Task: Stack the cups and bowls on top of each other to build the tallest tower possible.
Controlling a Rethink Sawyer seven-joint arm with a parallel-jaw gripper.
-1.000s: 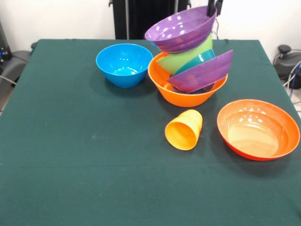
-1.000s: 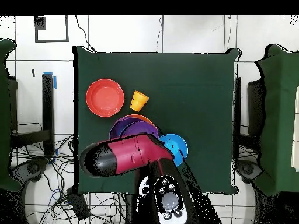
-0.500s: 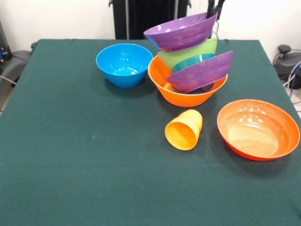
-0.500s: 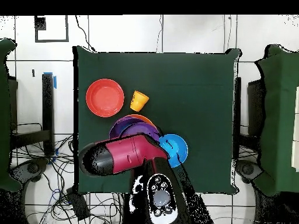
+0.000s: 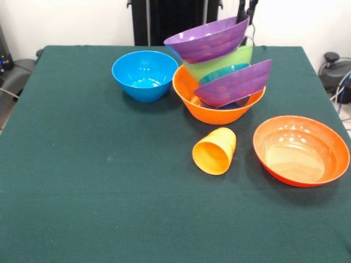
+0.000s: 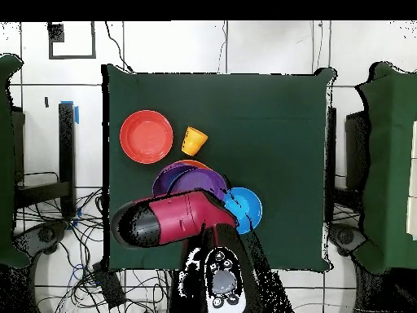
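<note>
Jaws pinch purple bowl [image 5: 207, 38] rim atop tilted tower [image 5: 219, 82].

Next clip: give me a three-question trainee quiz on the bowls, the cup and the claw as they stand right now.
1. True or false: the yellow-orange cup stands upright on the table.
2. Multiple choice: which bowl sits topmost in the tower? A) blue bowl B) upper purple bowl C) red-orange bowl
3. Short answer: where do the claw's tips show in the front view?

Key:
1. False; it lies on its side, mouth toward the camera.
2. B; the upper purple bowl tilts over the lime green bowl. The blue bowl and red-orange bowl stand apart on the cloth.
3. At the purple bowl's raised right rim.
</note>
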